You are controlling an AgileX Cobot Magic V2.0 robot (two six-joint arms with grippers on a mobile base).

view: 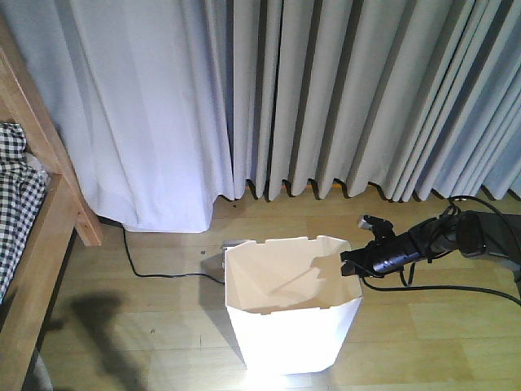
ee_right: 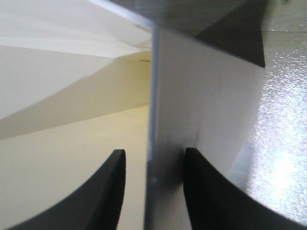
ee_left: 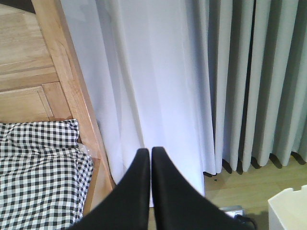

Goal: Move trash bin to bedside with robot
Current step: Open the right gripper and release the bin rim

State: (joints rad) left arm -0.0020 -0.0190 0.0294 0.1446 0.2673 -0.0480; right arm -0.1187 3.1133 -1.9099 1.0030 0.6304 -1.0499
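1. Biggest thing in shot is the curtain (view: pixel 326 90), pale grey-white pleats running the whole back wall down to the wood floor (view: pixel 146 326). It's just backdrop, but it boxes in the space the bin has to travel through.
2. The bed (view: pixel 37 244) sits at the far left: light-brown wooden frame, black-and-white checkered bedding (ee_left: pixel 38 172) tucked inside. That's the target side, I'd say.
3. The trash bin (view: pixel 289 314) stands upright on the floor near the middle, well apart from the bed frame. White faceted sides, notched rim, cream inside. So the move isn't finished; it needs to go leftward.
4. The right arm (view: pixel 456 236) reaches in low from the right, cables trailing behind it on the floor.
5. The right pincer (ee_right: pixel 153 189) straddles the bin's right wall: one finger inside, one outside, not yet closed onto the thin plastic. Grabbing the rim wall makes sense, since the bin is too wide to hold whole, and it probably lets the base drag or carry it along.
6. The left pincer (ee_left: pixel 150 187) has its fingers pressed together on nothing, aimed at the curtain by the bed corner, looks parked out of the way.
7. A thin black cord (view: pixel 155 269) lies on the floor between bed and bin. Possible snag, just guessing.
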